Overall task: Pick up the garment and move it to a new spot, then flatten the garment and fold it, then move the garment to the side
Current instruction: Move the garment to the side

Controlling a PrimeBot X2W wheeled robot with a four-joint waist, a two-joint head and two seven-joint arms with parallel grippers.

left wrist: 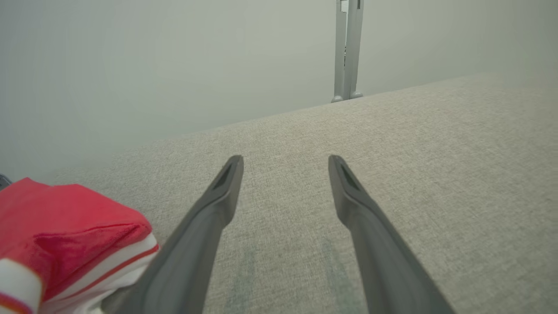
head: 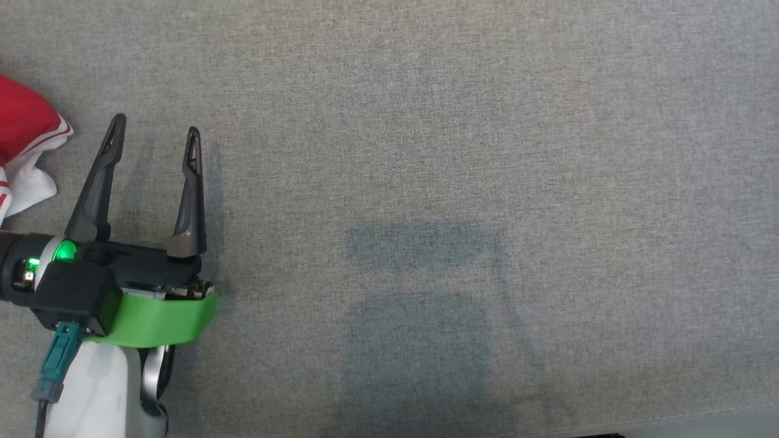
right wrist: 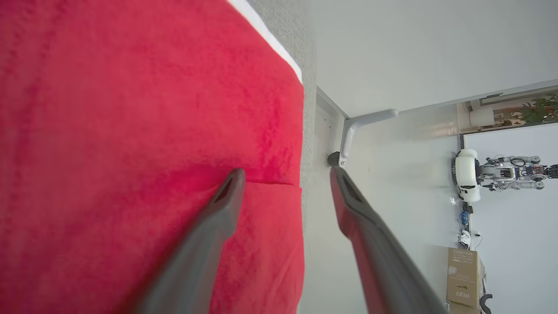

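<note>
In the head view, a grey woven tabletop point(head: 426, 121) spreads across the frame, with a soft dark shadow point(head: 420, 304) near its middle. The left gripper point(head: 156, 125) sits toward the left edge, its two dark fingers spread apart and holding nothing, a green band around its wrist. The garment point(head: 24, 121) lies at the left edge of the tabletop, just beside the gripper's outer finger. It is a bunched heap of red cloth, with a white, red-striped band and a crumpled white part below.

In the left wrist view, the same fingers stand well apart over bare grey fabric. The garment sits at the lower left, close against the left finger. It shows as a thick red fold with a soft, towel-like nap and a white hem crossed by a thin red stripe. A pale metal post point(left wrist: 347, 48) rises at the tabletop's far edge in front of a plain wall.

In the right wrist view, the right gripper point(right wrist: 286, 171) also has its fingers apart. One finger lies over the red cloth, where a crease runs across, and the other is past the tabletop's edge. Whether that finger rests on the cloth or hangs just above it is hard to tell. A white strip borders the red at the top. Beyond the edge are another robot point(right wrist: 468, 179) and a cardboard box point(right wrist: 462, 279).
</note>
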